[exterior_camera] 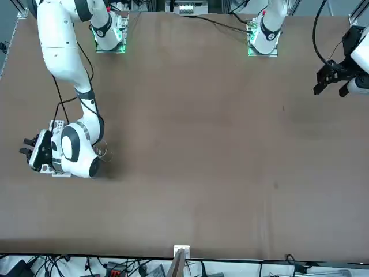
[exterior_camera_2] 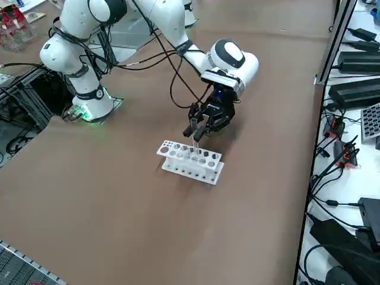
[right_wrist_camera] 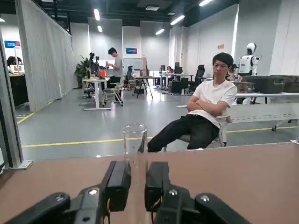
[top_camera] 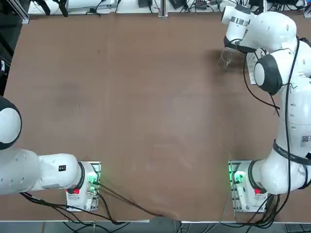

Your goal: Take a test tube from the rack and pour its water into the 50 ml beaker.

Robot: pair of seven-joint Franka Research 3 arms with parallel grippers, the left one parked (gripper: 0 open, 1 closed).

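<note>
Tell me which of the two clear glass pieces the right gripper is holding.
The test tube, slim and upright, clamped in the right gripper above the rack; the 50 ml beaker stands free on the table.

Top view: rack mostly hidden under right arm; beaker faint; water too small to tell anywhere.

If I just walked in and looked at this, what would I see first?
First, the white right arm reaching to the table's far right part, its right gripper shut on a thin glass test tube just above the white rack. In the wrist view the tube stands upright between the fingers, and a person sits with folded arms beyond the table.
</note>
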